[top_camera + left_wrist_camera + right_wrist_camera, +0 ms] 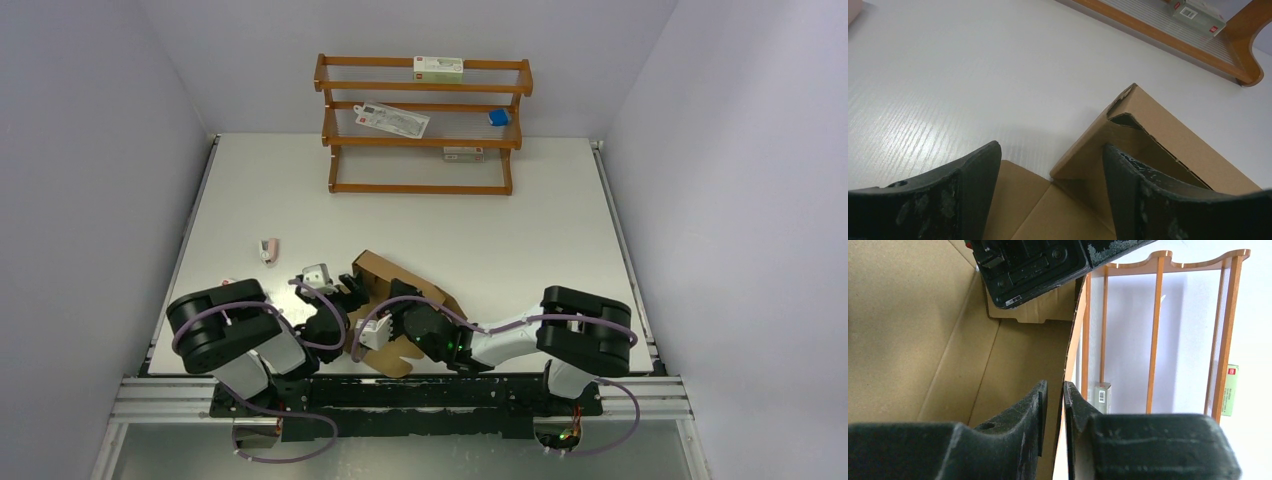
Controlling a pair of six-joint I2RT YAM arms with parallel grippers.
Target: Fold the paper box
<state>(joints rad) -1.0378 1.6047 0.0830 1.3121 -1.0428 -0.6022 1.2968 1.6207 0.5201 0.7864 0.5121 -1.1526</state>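
The paper box is plain brown cardboard, partly folded, lying near the table's front edge between the two arms. In the left wrist view one wall corner stands up and a flat flap lies on the table. My left gripper hovers over that flap, open, with nothing between its fingers. My right gripper reaches in from the right. Its jaws straddle the thin edge of an upright wall, slightly apart, with a sliver of gap beside the cardboard.
A wooden shelf rack stands at the back of the table with white cartons and a blue item on it. A small white and pink object lies left of the box. Grey walls close in both sides.
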